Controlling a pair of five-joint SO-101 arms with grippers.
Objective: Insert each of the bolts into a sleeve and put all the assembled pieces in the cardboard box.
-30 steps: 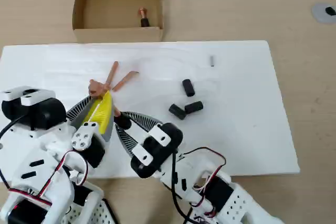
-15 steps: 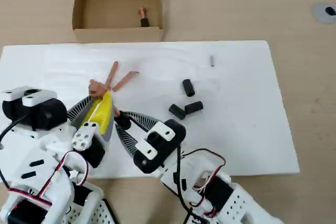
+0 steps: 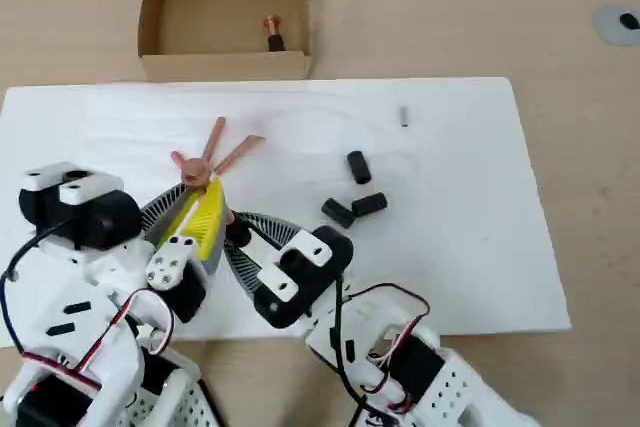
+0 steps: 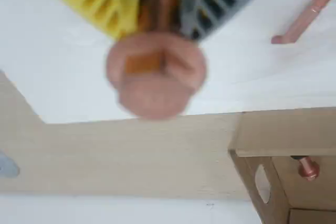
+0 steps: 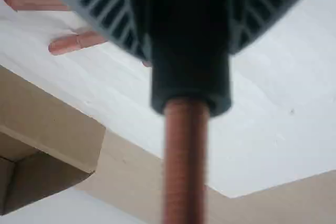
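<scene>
My left gripper, with one yellow and one grey finger, is shut on a copper bolt just behind its hex head. My right gripper is shut on a black sleeve. The bolt's threaded shank enters that sleeve, and the two grippers meet tip to tip over the white mat. Three loose bolts lie just beyond them. Three loose sleeves lie to the right. The cardboard box holds one assembled piece.
A small grey pin lies on the mat's far right part. The box stands on the wooden table beyond the mat's far edge. A grey disc sits at the table's far right.
My left gripper has shifted a little to the right with the bolt, bringing its head nearer the sleeve. The right gripper has barely moved.
</scene>
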